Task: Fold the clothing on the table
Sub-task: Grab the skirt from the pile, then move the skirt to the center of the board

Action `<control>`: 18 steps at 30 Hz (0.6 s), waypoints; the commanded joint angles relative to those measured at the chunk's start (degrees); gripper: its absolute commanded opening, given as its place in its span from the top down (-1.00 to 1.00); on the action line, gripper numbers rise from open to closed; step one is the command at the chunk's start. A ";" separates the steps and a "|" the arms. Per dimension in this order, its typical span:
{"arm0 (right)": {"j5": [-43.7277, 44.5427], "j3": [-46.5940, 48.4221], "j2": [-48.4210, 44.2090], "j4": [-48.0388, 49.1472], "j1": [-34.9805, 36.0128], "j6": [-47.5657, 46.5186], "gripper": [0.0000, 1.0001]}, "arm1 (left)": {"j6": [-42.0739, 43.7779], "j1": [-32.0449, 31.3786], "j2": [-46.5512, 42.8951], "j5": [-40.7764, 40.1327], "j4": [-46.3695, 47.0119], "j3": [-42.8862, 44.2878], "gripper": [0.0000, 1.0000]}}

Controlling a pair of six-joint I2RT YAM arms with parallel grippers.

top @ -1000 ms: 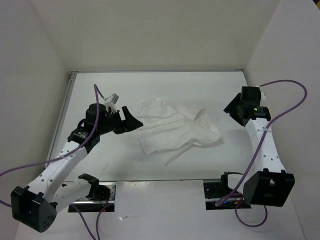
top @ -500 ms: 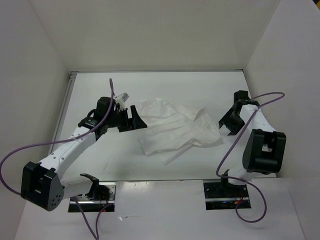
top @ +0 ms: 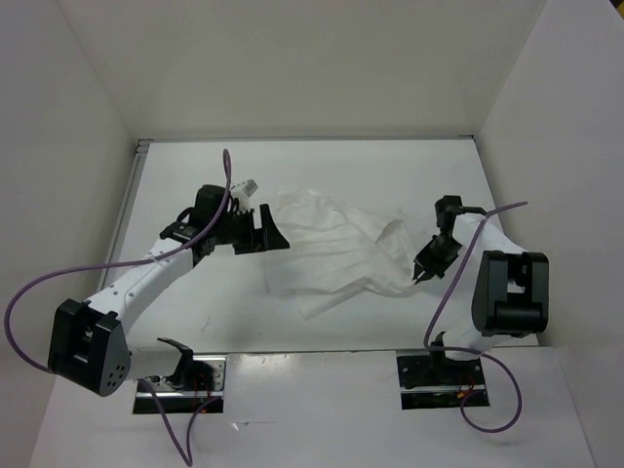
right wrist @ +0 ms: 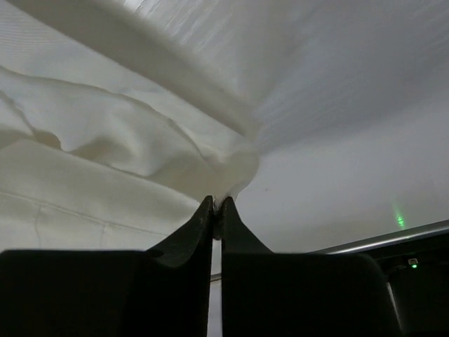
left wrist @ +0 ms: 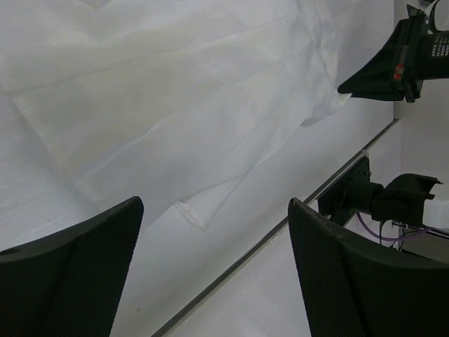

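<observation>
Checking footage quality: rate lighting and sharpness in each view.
Top external: even, soft light, sharp, but the white skirt barely stands out from the white table. Left wrist: skirt nearly washed out, left fingers dark. Right wrist: right fingers pure silhouette, close fabric soft.

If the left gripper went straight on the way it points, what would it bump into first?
Probably the skirt: the open left gripper points straight at it, with nothing in between. How high it hangs is hard to tell.
</observation>
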 commanded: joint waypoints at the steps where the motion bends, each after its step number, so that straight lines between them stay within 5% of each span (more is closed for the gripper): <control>1: 0.16 2.25 -1.85 -0.05 3.71 3.56 1.00 | 2.24 0.76 0.96 1.21 1.17 3.14 -0.81; 6: 3.93 26.92 -2.13 -0.57 18.64 -0.54 1.00 | 3.47 0.76 1.49 -0.45 -0.14 6.12 -0.83; 18: 4.12 87.92 20.02 -13.57 42.73 -21.40 1.00 | 0.92 13.14 0.01 -13.20 -7.17 19.84 -0.83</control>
